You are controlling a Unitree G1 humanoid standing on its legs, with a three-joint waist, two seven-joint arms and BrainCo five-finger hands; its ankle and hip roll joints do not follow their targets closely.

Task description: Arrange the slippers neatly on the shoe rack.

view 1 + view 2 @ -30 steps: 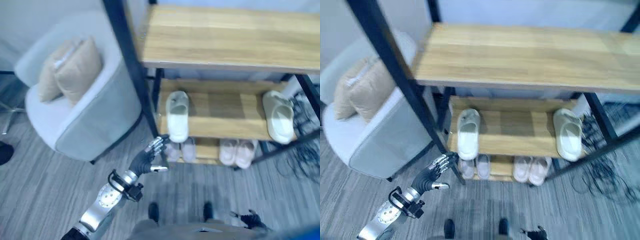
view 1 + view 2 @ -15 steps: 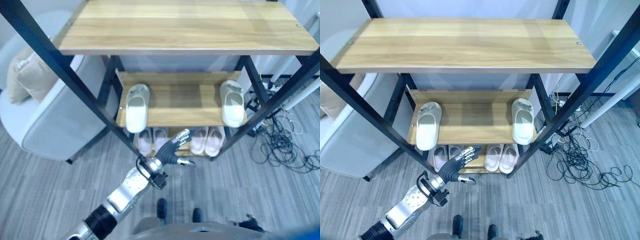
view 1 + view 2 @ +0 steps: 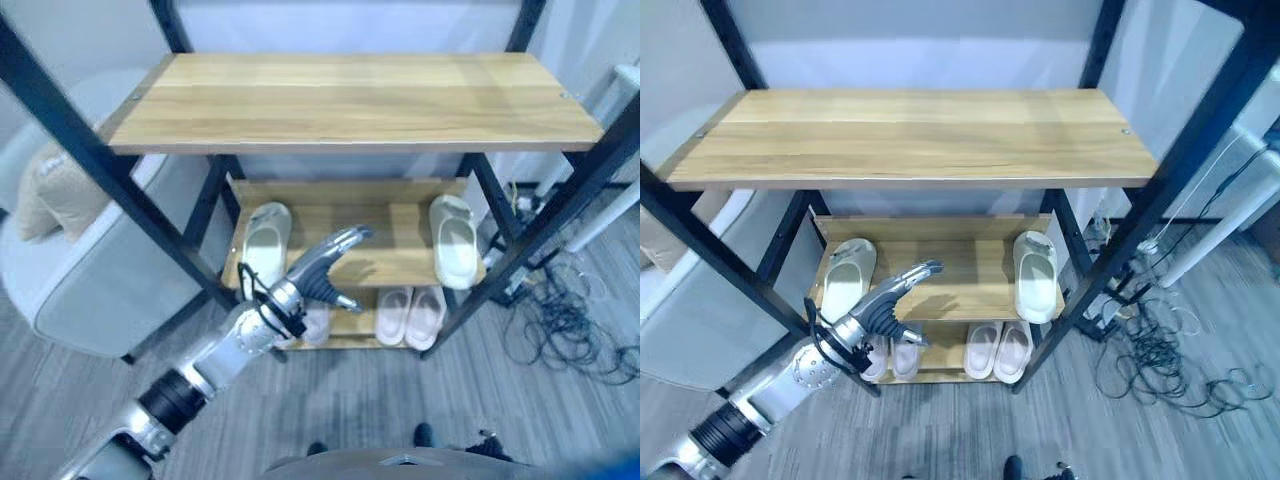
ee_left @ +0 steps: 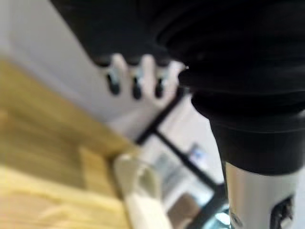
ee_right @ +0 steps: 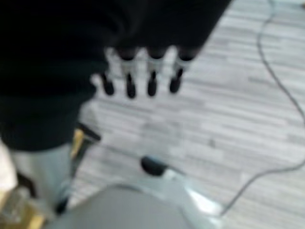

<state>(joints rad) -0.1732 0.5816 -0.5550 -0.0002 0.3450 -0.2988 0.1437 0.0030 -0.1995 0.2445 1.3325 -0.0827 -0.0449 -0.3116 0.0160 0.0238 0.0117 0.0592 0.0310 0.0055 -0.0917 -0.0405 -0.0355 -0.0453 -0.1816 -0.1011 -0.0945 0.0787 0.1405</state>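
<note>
Cream slippers (image 3: 264,243) (image 3: 455,240) sit apart on the middle shelf (image 3: 390,262); my left hand (image 3: 322,267), fingers loosely extended and empty, has risen toward them to begin.

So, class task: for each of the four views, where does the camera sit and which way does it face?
Left eye view: on the head, looking down at the shoe rack; left hand reaches in.
Right eye view: beside it, same rack, same white slippers on the middle shelf.
Left wrist view: along the left hand's straight fingers, one white slipper beyond.
Right wrist view: along the right hand, facing the floor.
</note>
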